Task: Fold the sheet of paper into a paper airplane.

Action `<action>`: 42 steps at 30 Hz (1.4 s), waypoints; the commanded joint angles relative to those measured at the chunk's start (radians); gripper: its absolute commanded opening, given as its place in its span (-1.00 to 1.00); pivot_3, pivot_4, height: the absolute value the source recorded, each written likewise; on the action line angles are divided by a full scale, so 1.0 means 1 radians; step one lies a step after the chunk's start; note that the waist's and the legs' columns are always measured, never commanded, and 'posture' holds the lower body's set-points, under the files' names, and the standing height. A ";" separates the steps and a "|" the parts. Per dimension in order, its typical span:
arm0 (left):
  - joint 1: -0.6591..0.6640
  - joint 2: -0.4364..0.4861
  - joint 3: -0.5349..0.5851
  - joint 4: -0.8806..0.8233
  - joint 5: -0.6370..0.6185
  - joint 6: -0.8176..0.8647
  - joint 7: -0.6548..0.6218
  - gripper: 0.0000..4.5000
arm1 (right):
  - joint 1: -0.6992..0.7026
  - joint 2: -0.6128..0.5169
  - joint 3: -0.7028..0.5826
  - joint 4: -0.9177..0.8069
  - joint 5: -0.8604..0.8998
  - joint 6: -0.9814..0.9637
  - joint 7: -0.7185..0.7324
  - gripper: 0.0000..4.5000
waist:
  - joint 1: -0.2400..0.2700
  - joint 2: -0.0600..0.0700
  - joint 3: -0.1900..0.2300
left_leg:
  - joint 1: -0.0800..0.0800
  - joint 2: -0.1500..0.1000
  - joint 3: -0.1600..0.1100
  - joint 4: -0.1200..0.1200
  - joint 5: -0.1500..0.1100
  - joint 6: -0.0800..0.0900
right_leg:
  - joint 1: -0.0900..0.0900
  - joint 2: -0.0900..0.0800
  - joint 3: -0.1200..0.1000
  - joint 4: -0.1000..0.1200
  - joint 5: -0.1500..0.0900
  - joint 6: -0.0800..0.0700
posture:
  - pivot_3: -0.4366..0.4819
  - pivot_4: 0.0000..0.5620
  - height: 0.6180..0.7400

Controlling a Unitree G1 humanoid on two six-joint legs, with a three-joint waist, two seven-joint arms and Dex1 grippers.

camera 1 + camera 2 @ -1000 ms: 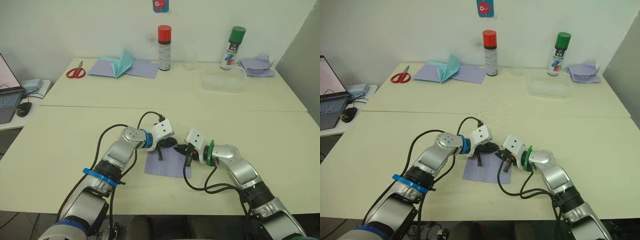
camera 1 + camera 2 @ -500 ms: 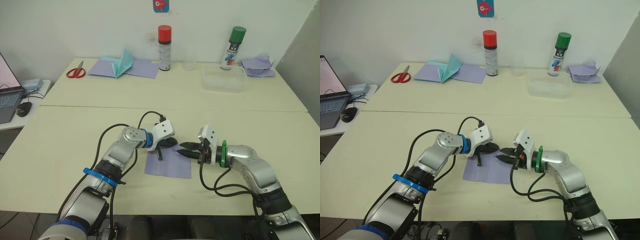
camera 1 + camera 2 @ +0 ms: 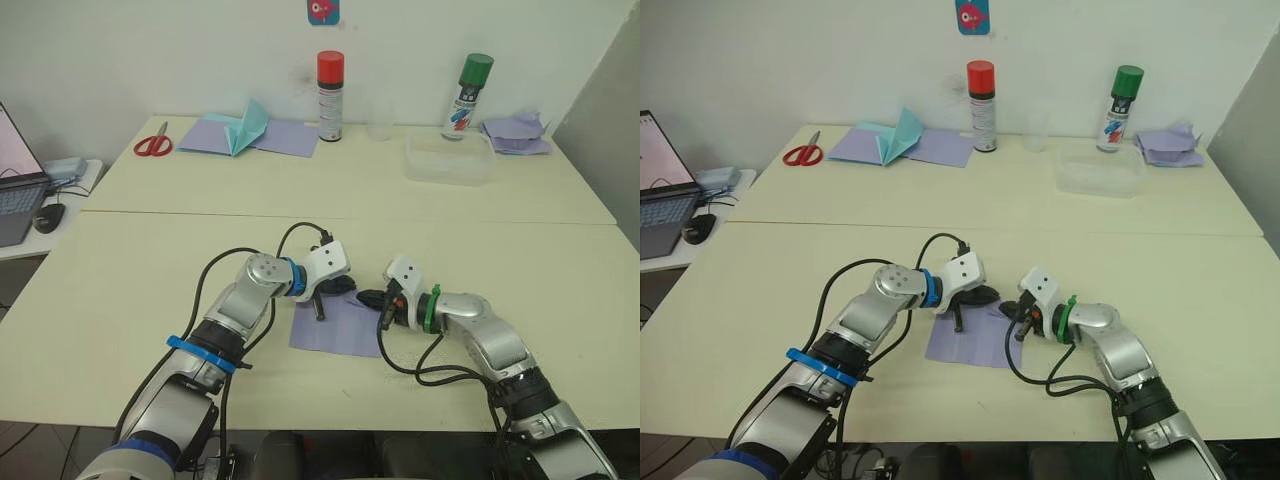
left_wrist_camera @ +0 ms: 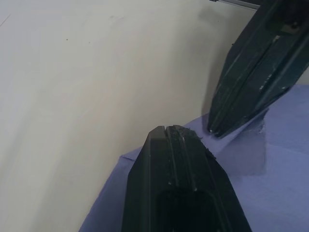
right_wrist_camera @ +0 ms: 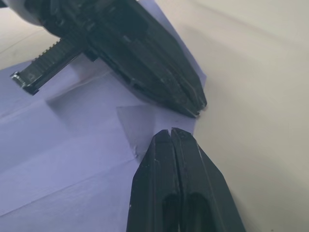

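Note:
The sheet of paper (image 3: 335,327), pale lavender with lengthwise creases, lies flat on the near table in front of me. My left gripper (image 3: 349,288) is shut, and its tip rests at the sheet's far right corner. My right gripper (image 3: 364,297) is also shut and meets that corner from the right, tip to tip with the left one. In the right wrist view, my right fingers (image 5: 170,145) hover over a small creased flap (image 5: 140,123) at that corner. In the left wrist view, my own fingers (image 4: 169,145) lie over the paper's edge (image 4: 289,164).
On the far table are red scissors (image 3: 152,145), lavender sheets with a teal paper shape (image 3: 240,128), a red-capped can (image 3: 329,95), a green-capped can (image 3: 467,95), a clear plastic box (image 3: 448,160) and a crumpled lavender heap (image 3: 515,132). A laptop (image 3: 15,200) sits at the left.
My right gripper left the sheet's right edge, swung out to the right, then came back to the far right corner beside the left gripper. The left arm stayed put.

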 commanded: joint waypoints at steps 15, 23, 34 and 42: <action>0.018 0.000 -0.029 0.054 0.057 0.014 -0.005 -1.00 | 0.027 -0.021 -0.121 -0.094 0.143 0.023 0.055 -0.99 | 0.001 0.000 -0.001 | 0.000 0.000 0.000 0.000 0.000 0.000 | 0.001 0.000 0.000 0.000 0.000 0.000 | -0.05 -0.47 1.00; 0.008 -0.006 -0.030 0.066 0.062 0.005 -0.010 -1.00 | 0.010 -0.007 0.012 0.000 0.022 -0.008 0.044 -0.99 | 0.002 0.000 -0.001 | 0.000 0.000 0.000 0.000 0.000 0.000 | 0.000 0.000 0.000 0.000 0.000 0.000 | -0.05 -0.47 1.00; 0.000 -0.049 0.091 -0.064 -0.089 0.001 -0.041 -1.00 | 0.006 -0.001 0.057 0.052 -0.017 0.014 0.037 -0.99 | 0.001 0.000 -0.001 | 0.000 0.000 0.000 0.000 0.000 0.000 | 0.000 0.000 0.000 0.000 0.000 0.000 | -0.05 -0.47 1.00; 0.016 -0.058 0.050 -0.044 -0.041 0.024 -0.007 -1.00 | -0.002 -0.007 0.043 0.061 -0.020 0.011 0.039 -0.99 | 0.000 0.000 -0.001 | 0.000 0.000 0.000 0.000 0.000 0.000 | 0.000 0.000 0.000 0.000 0.000 0.000 | -0.05 -0.47 1.00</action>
